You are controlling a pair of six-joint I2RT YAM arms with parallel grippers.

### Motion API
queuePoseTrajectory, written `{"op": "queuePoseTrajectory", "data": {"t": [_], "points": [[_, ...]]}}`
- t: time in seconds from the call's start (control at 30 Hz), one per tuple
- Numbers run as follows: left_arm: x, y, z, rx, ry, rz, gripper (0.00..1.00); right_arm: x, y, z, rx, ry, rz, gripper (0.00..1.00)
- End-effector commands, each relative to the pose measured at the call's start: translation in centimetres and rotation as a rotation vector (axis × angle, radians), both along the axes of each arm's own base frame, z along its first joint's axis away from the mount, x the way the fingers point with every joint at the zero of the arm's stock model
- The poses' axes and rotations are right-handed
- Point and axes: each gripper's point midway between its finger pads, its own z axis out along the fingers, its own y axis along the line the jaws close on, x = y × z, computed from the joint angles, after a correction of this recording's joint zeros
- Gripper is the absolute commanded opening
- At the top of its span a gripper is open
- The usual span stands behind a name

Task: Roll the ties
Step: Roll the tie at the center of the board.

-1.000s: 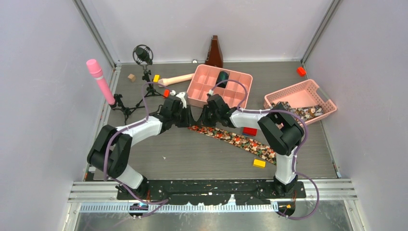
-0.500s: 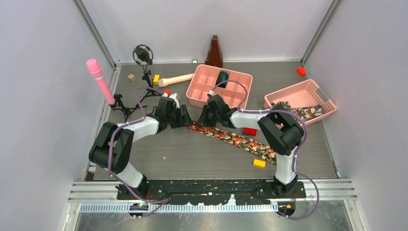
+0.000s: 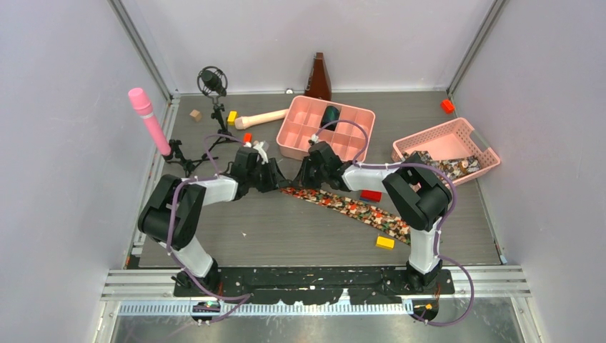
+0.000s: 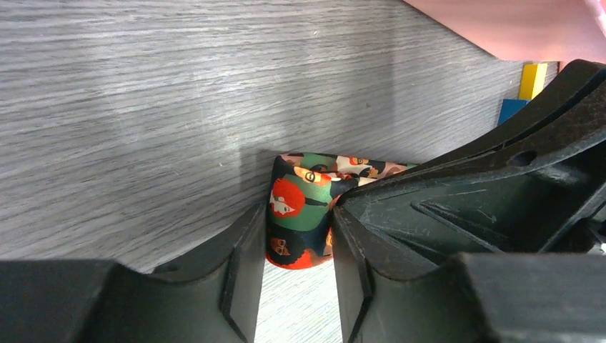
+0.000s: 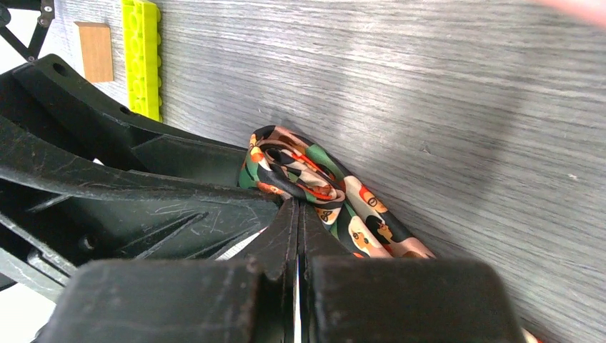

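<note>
The left gripper has lowered a little, closing around the rolled end of the tie. The right gripper is shut against that floral coil; the rest lies flat.

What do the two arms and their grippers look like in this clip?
The left arm and right arm have white link shells between bulky black joint housings, each trailing a looping purple cable. The left gripper and right gripper are matte black; their angular fingers look scuffed.
</note>
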Motion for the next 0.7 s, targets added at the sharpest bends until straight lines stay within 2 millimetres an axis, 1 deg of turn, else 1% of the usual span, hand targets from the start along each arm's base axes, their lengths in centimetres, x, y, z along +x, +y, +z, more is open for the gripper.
{"op": "queuePoseTrajectory", "data": {"t": [0.0, 0.17, 0.23, 0.27, 0.37, 0.4, 0.43, 0.47, 0.53, 0.57, 0.6, 0.63, 0.67], "points": [[-0.9, -0.8, -0.5, -0.052, 0.030, -0.029, 0.37, -0.2, -0.1, 0.9, 0.004, -0.019, -0.002, 0.00], [-0.9, -0.8, -0.3, -0.055, 0.021, -0.037, 0.21, -0.2, -0.3, 1.2, 0.004, -0.030, -0.007, 0.00], [-0.8, -0.8, 0.0, -0.046, 0.012, -0.043, 0.15, -0.1, -0.4, 1.7, 0.007, -0.042, -0.007, 0.02], [-0.7, -0.7, 0.1, -0.039, 0.007, -0.046, 0.12, -0.2, -0.5, 1.8, 0.007, -0.046, -0.005, 0.05], [-0.4, -0.2, 0.3, 0.003, -0.009, -0.047, 0.08, -0.2, -0.6, 3.4, 0.024, -0.080, -0.003, 0.13], [-0.3, 0.0, 0.5, 0.020, -0.018, -0.048, 0.07, -0.3, -0.8, 3.6, 0.022, -0.088, -0.001, 0.15], [-0.2, 0.3, 0.5, 0.040, -0.027, -0.048, 0.06, -0.3, -0.9, 4.4, 0.029, -0.103, -0.001, 0.17], [-0.2, 0.6, 0.6, 0.061, -0.035, -0.047, 0.05, -0.4, -1.1, 4.5, 0.024, -0.112, -0.001, 0.19], [0.0, 1.1, 0.8, 0.106, -0.049, -0.047, 0.04, -0.5, -1.5, 6.1, 0.030, -0.145, -0.004, 0.21], [0.0, 1.4, 0.9, 0.131, -0.057, -0.047, 0.03, -0.7, -1.8, 6.1, 0.022, -0.145, -0.005, 0.22], [0.0, 1.5, 0.9, 0.165, -0.072, -0.057, 0.02, -0.6, -2.0, 6.8, 0.023, -0.165, -0.009, 0.22], [0.0, 1.7, 1.0, 0.202, -0.087, -0.061, 0.01, -0.8, -2.3, 6.8, 0.013, -0.165, -0.011, 0.22], [-0.2, 2.1, 0.9, 0.246, -0.086, -0.063, 0.00, -0.7, -2.6, 7.5, 0.011, -0.185, -0.016, 0.22]]}}
